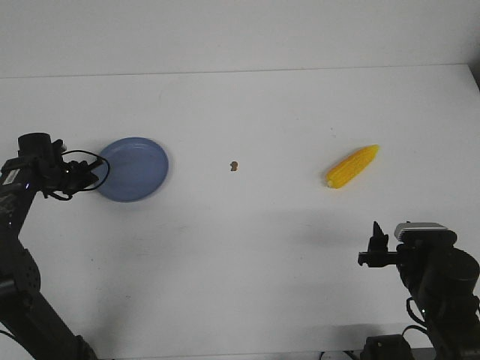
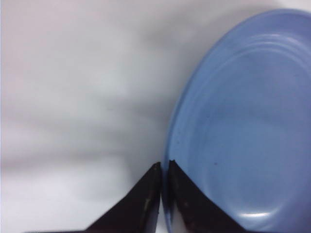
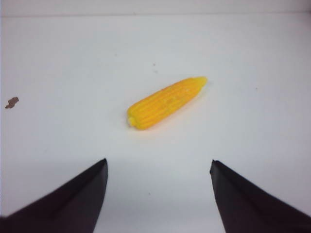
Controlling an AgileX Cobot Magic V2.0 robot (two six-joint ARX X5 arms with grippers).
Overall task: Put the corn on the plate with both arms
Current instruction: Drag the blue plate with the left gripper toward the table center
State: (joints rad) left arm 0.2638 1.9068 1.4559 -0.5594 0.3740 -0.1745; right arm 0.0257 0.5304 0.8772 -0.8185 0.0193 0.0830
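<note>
The blue-lavender plate (image 1: pixel 135 169) lies empty on the left of the white table. My left gripper (image 1: pixel 95 171) is at its left edge. In the left wrist view the gripper (image 2: pixel 164 165) is shut on the rim of the plate (image 2: pixel 243 121), one finger inside and one outside. The yellow corn cob (image 1: pixel 352 166) lies on the table at the right, its tapered end pointing far-right. My right gripper (image 1: pixel 373 252) is open and empty, nearer the front edge than the corn. In the right wrist view the corn (image 3: pixel 165 102) lies ahead of the open gripper (image 3: pixel 159 162), apart from it.
A tiny brown speck (image 1: pixel 234 166) lies on the table between plate and corn; it also shows in the right wrist view (image 3: pixel 11 102). The table's far edge meets a pale wall behind.
</note>
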